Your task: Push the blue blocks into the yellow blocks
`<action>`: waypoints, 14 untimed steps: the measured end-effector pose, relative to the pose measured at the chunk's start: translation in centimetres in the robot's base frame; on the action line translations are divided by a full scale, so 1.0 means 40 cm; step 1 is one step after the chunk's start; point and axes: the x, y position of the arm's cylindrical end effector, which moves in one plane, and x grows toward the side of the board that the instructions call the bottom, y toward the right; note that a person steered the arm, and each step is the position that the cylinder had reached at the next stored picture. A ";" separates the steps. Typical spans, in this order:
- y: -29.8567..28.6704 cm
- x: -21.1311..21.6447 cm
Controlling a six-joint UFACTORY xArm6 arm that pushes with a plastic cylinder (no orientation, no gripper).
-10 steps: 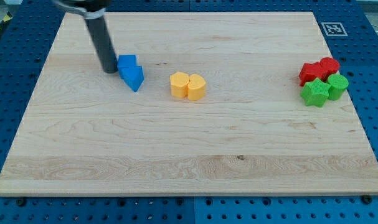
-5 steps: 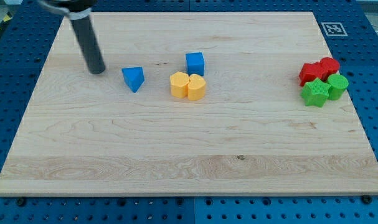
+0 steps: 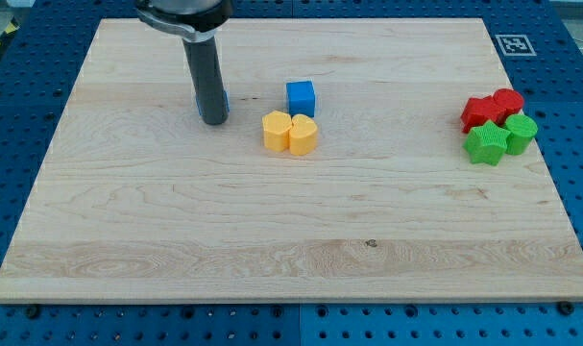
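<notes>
Two yellow blocks sit touching each other near the board's middle, left of centre. A blue cube stands just above them, close to the right yellow block, with a small gap. My dark rod comes down from the view's top and my tip rests on the board to the left of the yellow blocks. A sliver of blue shows at the rod's right edge; the blue triangular block is almost wholly hidden behind the rod.
Two red blocks and two green blocks cluster at the board's right side. A marker tag sits at the board's top right corner. The wooden board lies on a blue perforated table.
The blue cube jumped from beside the triangular block to just above the yellow blocks. My rod moved left, then right, and now covers the blue triangular block.
</notes>
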 end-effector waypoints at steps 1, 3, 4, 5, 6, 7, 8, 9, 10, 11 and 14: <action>-0.059 0.007; -0.224 -0.035; -0.193 -0.056; -0.105 -0.072; 0.010 -0.074; 0.068 -0.074; 0.063 -0.075; 0.047 -0.135; 0.093 -0.148; 0.131 -0.100; 0.171 -0.187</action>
